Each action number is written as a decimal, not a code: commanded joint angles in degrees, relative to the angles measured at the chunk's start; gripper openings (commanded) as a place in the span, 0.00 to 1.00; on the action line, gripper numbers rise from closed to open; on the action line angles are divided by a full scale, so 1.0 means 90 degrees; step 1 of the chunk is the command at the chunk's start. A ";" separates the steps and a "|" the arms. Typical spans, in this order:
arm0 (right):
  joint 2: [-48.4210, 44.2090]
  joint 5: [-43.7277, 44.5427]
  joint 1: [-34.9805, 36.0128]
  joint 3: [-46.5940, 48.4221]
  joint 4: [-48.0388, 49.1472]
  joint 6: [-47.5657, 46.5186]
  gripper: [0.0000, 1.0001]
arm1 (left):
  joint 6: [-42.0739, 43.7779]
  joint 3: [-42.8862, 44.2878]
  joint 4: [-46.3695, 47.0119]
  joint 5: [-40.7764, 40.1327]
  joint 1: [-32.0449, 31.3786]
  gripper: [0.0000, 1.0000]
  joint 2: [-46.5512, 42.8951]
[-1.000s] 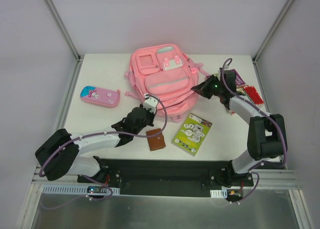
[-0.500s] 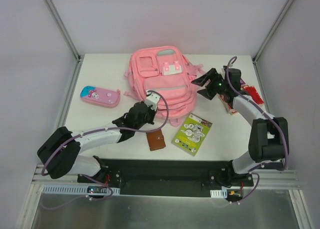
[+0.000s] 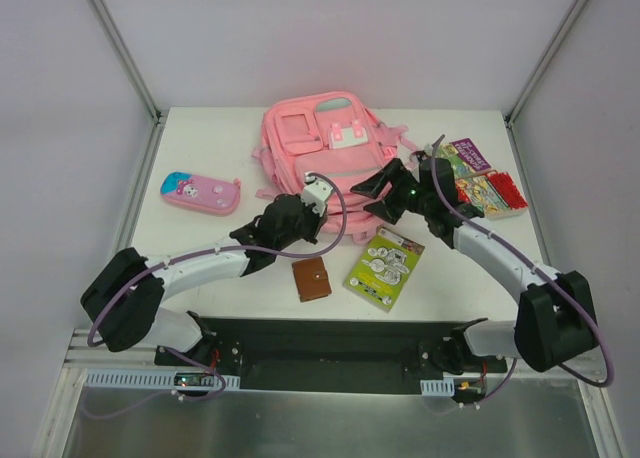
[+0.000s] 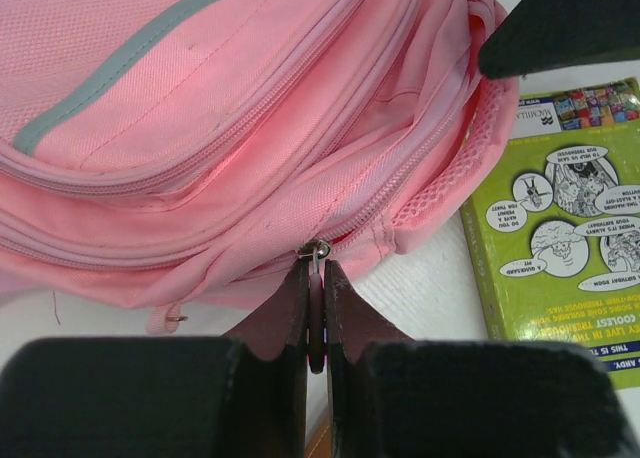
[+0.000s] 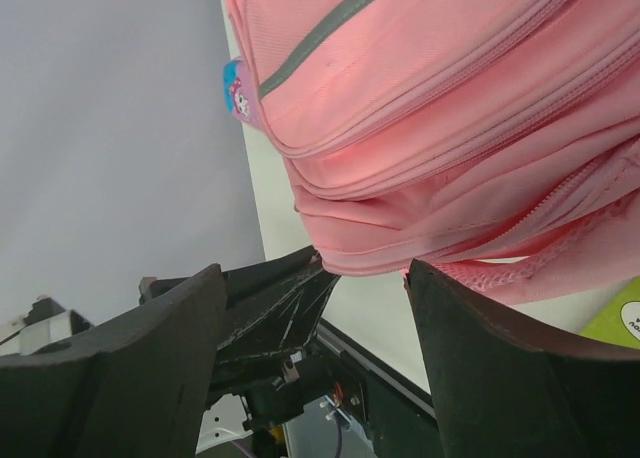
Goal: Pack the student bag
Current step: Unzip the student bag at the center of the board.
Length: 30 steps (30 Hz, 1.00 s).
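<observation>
Top external: student bag (image 3: 325,153) lies far-centre on table (image 3: 213,232) | left gripper (image 4: 315,288) clamped on zipper pull (image 4: 316,323) at bag's near edge | right gripper (image 5: 367,268) spread wide, holding nothing, at bag's near-right corner | green booklet (image 3: 384,268), brown wallet (image 3: 311,279) just nearer than bag | pencil case (image 3: 200,192) left of bag, books (image 3: 482,191) right.

Bare tabletop (image 3: 205,143) between pencil case (image 3: 200,192) and student bag (image 3: 322,153) — wallet (image 3: 311,279), booklet (image 3: 384,267) just before it.

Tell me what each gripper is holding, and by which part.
The left gripper pinches the backpack by its zipper pull; the right gripper is open, empty.
</observation>
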 commanded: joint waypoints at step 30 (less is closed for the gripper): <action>0.1555 0.0977 0.0886 0.0303 0.1044 0.1401 0.43 | 0.0330 0.0070 0.1044 0.0552 -0.0034 0.00 -0.0114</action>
